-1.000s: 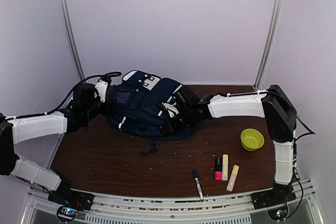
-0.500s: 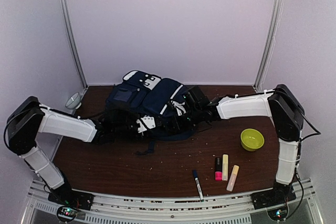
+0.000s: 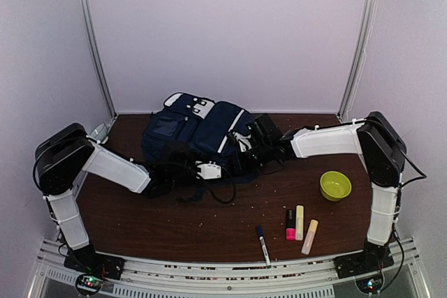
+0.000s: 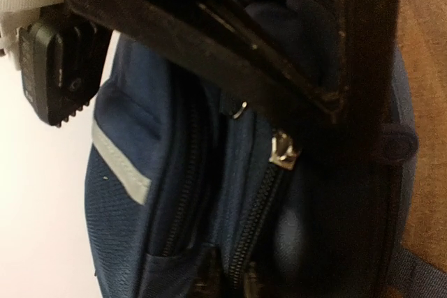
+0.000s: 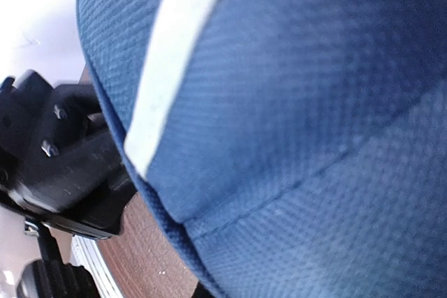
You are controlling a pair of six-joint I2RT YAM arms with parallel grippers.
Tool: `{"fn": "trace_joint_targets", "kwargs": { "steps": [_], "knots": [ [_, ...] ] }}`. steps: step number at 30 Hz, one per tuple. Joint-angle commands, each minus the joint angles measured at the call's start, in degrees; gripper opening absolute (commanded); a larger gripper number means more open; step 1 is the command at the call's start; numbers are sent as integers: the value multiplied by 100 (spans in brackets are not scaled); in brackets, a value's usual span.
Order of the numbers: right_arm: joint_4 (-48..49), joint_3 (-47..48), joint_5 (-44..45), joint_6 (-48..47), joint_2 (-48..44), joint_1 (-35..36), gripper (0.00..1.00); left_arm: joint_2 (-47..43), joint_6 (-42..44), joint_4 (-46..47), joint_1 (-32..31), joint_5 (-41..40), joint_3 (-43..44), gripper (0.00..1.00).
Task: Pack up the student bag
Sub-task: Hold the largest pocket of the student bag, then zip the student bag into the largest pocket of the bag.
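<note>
student bag [image 3: 183,130] near far edge | left gripper [image 3: 222,169]; right gripper [image 3: 242,154] beside it

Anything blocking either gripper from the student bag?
Nothing visible. The left gripper is at the near edge of the student bag, by a zipper; the right gripper is close against its right-hand side.
</note>
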Motion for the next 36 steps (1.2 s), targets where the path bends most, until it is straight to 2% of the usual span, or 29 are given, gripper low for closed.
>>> {"fn": "trace_joint_targets", "kwargs": {
  "steps": [1, 9, 16, 19, 21, 24, 34, 36],
  "knots": [
    [-402, -78, 218, -47, -301, -124, 0, 173, 267, 1305, 152, -1092, 9, 0],
    [-1155, -492, 1182, -469, -1024, -980, 0, -369, -180, 1319, 137, -873, -641, 0],
    [-1900, -366, 1847, -1090, -1273, -1508, 0, -1009, -636, 706, 120, -544, -1060, 0],
    [-2132, -88, 1802, -1372, -1133, -1540, 0, -1448, -939, -38, 113, -67, -1183, 0],
    [-2249, 121, 1394, -1581, -971, -1534, 0, -1737, -1171, -456, 101, 350, -1252, 0],
    [-2444, 458, 1339, -1678, -731, -1535, 0, -2021, -1381, -627, 51, 756, -1364, 0],
    [-2708, 1549, 2231, -1766, -132, -1795, 0, -2472, -1744, -1078, -115, 1015, -1584, 0],
    [-2697, 1683, 2061, -1784, 0, -1792, 0, -2512, -1844, -1127, -114, 1091, -1630, 0]
  ]
}}
